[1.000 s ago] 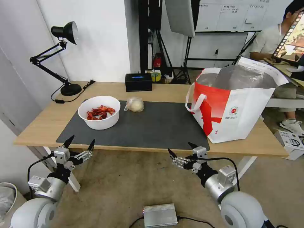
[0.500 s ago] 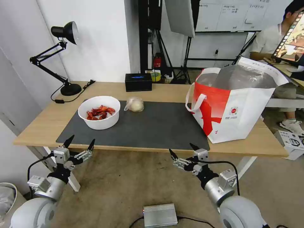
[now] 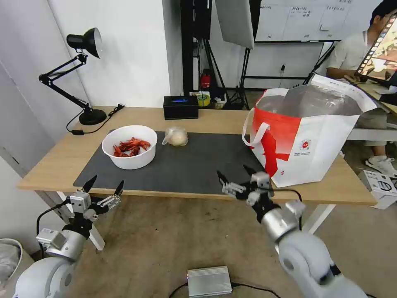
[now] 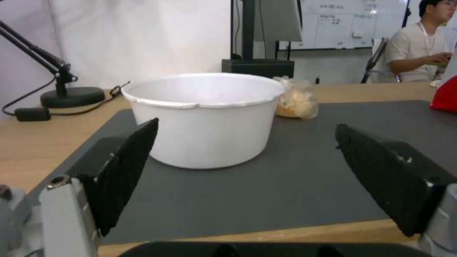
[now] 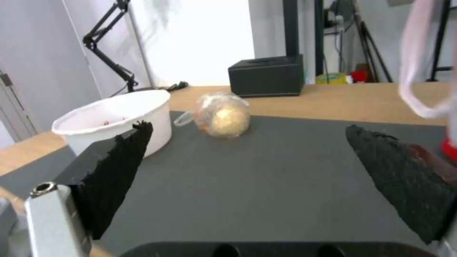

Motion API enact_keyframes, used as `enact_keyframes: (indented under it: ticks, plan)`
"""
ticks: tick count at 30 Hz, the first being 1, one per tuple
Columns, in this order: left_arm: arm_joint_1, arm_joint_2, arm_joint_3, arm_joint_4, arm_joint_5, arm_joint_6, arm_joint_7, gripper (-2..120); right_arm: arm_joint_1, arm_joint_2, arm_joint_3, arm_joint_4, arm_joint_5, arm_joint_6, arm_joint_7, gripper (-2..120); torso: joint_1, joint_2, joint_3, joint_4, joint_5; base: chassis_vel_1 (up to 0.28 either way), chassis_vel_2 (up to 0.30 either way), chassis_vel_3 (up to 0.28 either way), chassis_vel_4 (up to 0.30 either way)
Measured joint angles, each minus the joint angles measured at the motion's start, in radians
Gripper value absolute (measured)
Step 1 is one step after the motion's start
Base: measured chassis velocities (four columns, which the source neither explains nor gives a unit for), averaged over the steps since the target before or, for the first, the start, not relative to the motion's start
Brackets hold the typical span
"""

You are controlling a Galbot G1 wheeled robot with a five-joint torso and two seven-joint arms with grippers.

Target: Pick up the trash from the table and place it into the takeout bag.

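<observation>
Head view: the left gripper (image 3: 103, 185) hovers wide open at the table's front edge, above table height. On the grey mat (image 3: 198, 165) sit a white bowl (image 3: 129, 147) of red shells and a clear baggie (image 3: 176, 136). The right gripper (image 3: 233, 177), fingers spread wide, hangs over the mat's front edge, near the takeout bag (image 3: 308, 134) at the right.

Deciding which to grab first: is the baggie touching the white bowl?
Apart. In the head view, bare dark mat separates the baggie from the white bowl.
</observation>
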Motion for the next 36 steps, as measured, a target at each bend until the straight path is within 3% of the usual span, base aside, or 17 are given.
enact_keyframes:
  ticks: [13,24,36]
  plan:
    - [0.003,-0.009,-0.004,-0.003,0.006,0.000,-0.004,100,0.359,0.064,-0.122,-0.314,0.068,-0.042,-0.023,100,0.000,0.000,0.000,0.0000,0.0001,0.000,0.000,0.000,0.000]
    - [0.001,-0.015,0.000,0.007,0.010,-0.002,-0.004,100,0.664,0.173,-0.223,-0.672,0.103,-0.069,-0.094,100,0.000,0.000,0.000,0.0000,-0.0001,0.000,0.000,0.000,0.000]
    - [-0.001,-0.025,0.006,0.011,0.015,-0.003,-0.004,100,0.819,0.278,-0.271,-0.935,0.103,-0.112,-0.206,100,0.000,0.000,0.000,0.0000,-0.0002,0.000,0.000,0.000,0.000]
